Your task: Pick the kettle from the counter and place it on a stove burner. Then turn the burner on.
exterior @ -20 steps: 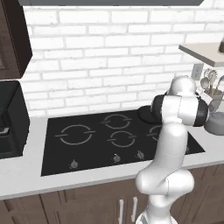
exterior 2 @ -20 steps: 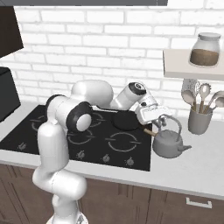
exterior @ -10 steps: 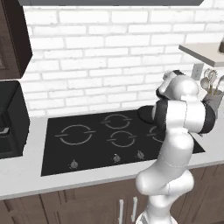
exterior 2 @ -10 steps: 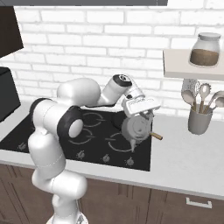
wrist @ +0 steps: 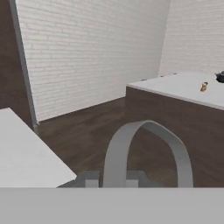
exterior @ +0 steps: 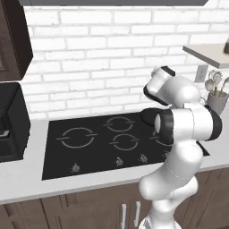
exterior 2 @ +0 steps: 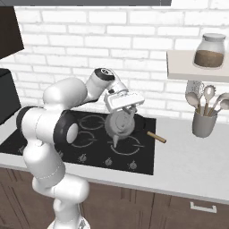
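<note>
The small whitish-grey kettle [exterior 2: 120, 126] hangs tilted in the air over the right half of the black stove [exterior 2: 141, 157], with its spout pointing down. My gripper [exterior 2: 125, 108] is shut on its thin arched handle [wrist: 146, 146], and the gripper [wrist: 112, 180] clamps the handle's left leg. In the left base view my own arm hides the kettle. The largest stove burner [exterior: 78, 137] lies at the left of the stove [exterior: 57, 161], well left of the kettle. The pale counter [exterior 2: 192, 161] stretches to the right of the stove.
A dark pan's wooden handle [exterior 2: 156, 137] sticks out just right of the kettle. A utensil holder [exterior 2: 204, 123] stands on the counter under a shelf [exterior 2: 188, 67] with a jar [exterior 2: 209, 51]. Knobs [exterior: 119, 161] line the stove's front. A black appliance [exterior: 10, 123] stands at the left.
The arm has lifted the kettle off the counter to the right of the stove and carried it left over the stove. The kettle has tipped spout-down on the way.
</note>
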Controlling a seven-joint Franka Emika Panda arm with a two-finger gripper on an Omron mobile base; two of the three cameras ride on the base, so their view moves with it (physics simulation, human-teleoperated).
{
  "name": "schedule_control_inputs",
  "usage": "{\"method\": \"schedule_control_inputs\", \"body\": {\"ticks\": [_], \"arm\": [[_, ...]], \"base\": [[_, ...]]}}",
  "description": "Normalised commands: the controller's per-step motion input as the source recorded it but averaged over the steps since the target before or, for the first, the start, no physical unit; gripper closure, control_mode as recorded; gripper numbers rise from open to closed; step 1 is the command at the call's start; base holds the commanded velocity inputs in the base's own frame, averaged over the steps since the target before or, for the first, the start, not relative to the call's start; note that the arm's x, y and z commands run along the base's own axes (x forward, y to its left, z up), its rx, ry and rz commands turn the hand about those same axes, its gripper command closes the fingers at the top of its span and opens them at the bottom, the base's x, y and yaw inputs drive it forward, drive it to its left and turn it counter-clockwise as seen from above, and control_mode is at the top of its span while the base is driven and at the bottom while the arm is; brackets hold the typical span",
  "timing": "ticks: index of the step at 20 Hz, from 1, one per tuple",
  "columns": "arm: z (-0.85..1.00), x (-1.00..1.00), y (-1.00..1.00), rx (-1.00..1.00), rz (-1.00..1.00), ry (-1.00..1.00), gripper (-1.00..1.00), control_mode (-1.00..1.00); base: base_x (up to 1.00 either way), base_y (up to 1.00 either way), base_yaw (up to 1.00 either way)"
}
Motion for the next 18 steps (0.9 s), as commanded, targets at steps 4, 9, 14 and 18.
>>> {"method": "schedule_control_inputs", "body": {"ticks": [4,9,14,18], "arm": [[0.19,0.21,0.93,-0.04,0.06,0.00,1.00,-1.00],[0.07,0.32,0.73,-0.10,0.15,0.00,1.00,-1.00],[0.07,0.16,0.58,-0.22,0.22,0.00,1.00,-1.00],[0.11,0.00,0.32,-0.20,0.32,0.00,1.00,-1.00]], "base": [[0.00,0.00,0.00],[0.00,0.00,0.00],[0.00,0.00,0.00],[0.00,0.00,0.00]]}}
